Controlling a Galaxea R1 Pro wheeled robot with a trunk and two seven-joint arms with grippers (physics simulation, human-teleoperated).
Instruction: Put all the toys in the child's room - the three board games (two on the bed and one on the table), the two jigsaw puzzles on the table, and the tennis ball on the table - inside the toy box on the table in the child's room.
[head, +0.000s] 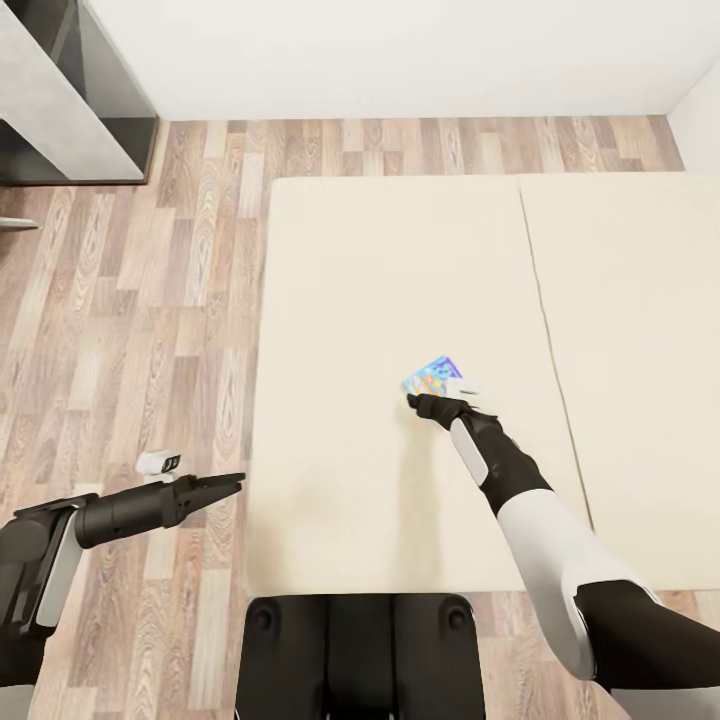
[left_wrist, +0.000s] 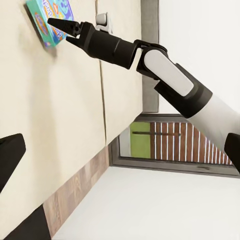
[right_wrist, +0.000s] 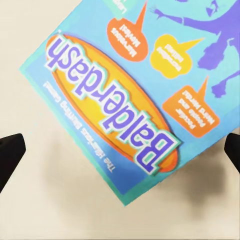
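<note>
Nearest the robot's trunk, the left gripper hangs over the wood floor just beside the bed, its fingers standing wide apart and holding nothing. Farther out, the right gripper reaches across the cream mattress to the blue board game, which lies flat near the seam between the two sections. From its wrist camera the fingertips stand wide apart on either side of the box, so it looks released, though contact is hard to judge. The step in hand is probably picking up this game; next the jaws need lowering and closing across its edges.
</note>
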